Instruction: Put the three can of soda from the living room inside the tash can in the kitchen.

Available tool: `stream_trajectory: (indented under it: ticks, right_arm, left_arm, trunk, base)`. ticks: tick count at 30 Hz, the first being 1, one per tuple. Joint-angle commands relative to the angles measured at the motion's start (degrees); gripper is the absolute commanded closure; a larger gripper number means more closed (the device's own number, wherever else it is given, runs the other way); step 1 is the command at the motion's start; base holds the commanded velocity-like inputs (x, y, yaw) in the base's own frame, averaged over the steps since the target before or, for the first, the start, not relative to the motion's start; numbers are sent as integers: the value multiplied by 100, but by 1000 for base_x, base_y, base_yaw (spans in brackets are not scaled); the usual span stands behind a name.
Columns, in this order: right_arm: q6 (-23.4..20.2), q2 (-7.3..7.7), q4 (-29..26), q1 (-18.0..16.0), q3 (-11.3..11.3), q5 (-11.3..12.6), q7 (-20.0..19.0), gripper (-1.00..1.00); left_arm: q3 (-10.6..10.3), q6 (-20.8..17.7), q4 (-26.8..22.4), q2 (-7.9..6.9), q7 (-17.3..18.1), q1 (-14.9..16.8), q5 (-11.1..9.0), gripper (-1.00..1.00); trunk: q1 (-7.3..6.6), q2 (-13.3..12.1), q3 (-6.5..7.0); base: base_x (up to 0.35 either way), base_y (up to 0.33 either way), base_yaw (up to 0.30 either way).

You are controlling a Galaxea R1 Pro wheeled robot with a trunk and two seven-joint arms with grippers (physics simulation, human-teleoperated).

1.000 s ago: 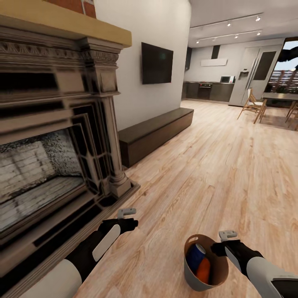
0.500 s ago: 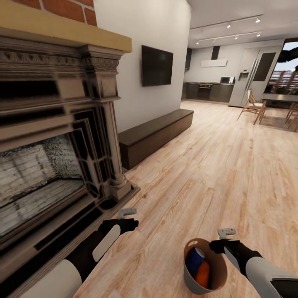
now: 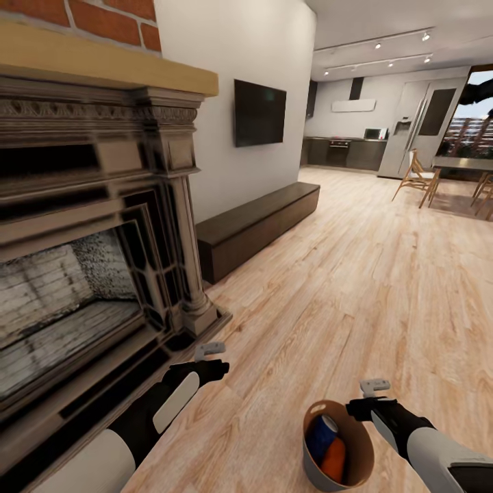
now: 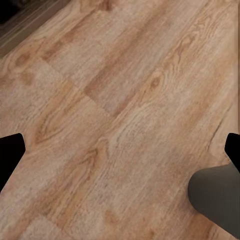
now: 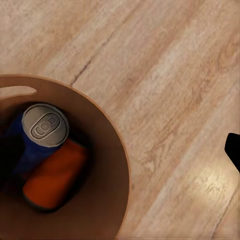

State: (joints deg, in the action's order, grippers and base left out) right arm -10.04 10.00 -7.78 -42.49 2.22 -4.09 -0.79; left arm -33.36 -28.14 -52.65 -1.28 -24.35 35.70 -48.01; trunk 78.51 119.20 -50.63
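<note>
Since the earlier frames your head view is tipping slightly: more red brick is showing above the fireplace (image 3: pixel 96 226) mantel, and the tash can (image 3: pixel 313 460) is sitting a touch lower in the picture. That is the camera shifting. Your arms are keeping the same pose relative to each other.

The tash can is standing beside and below your right pincer (image 3: pixel 363 405), well out from the fireplace on the light wood floor (image 3: pixel 356 274). The can's rim is below the pincer, and the fingers are not pinching it but spread wide. The bin is standing upright, its mouth turned up.

Inside it, the dark blue can (image 5: pixel 37 137) is leaning with its long axis slanted, silver lid end up toward the opening. An orange can (image 5: pixel 52 180) is lying against it, lower in the bin, long axis also slanted. A third can is not distinguishable.

Your left pincer (image 3: pixel 209 361) is hovering near the fireplace base, empty, its fingertips (image 4: pixel 10 152) spread wide above bare floor. The kitchen (image 3: pixel 356 144) is lying far beyond the fireplace, past the long dark bench (image 3: pixel 257 222).
</note>
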Motion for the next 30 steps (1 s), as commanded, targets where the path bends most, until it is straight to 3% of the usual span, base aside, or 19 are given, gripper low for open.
stream_trajectory:
  ticks: [1,7,16,30]
  right_arm:
    - [1,1,-1,11,-1,-1,0,-100]
    - [2,-2,-3,28,1,-3,0,-100]
    - [2,-6,-4,30,6,-4,0,-100]
    - [2,-16,-4,30,6,-4,0,-100]
  left_arm:
    - [-1,13,0,-1,0,1,0,-100]
    - [-3,31,15,3,0,-1,2,-100]
    - [-4,48,428,5,0,7,10,-100]
    - [-4,54,477,5,0,7,11,-100]
  trunk:
    - [-23,-42,18]
    - [-154,-282,126]
    - [-352,-643,288]
    - [-660,-1205,539]
  base:
    - [0,0,0]
    - [0,0,0]
    - [0,0,0]
    - [0,0,0]
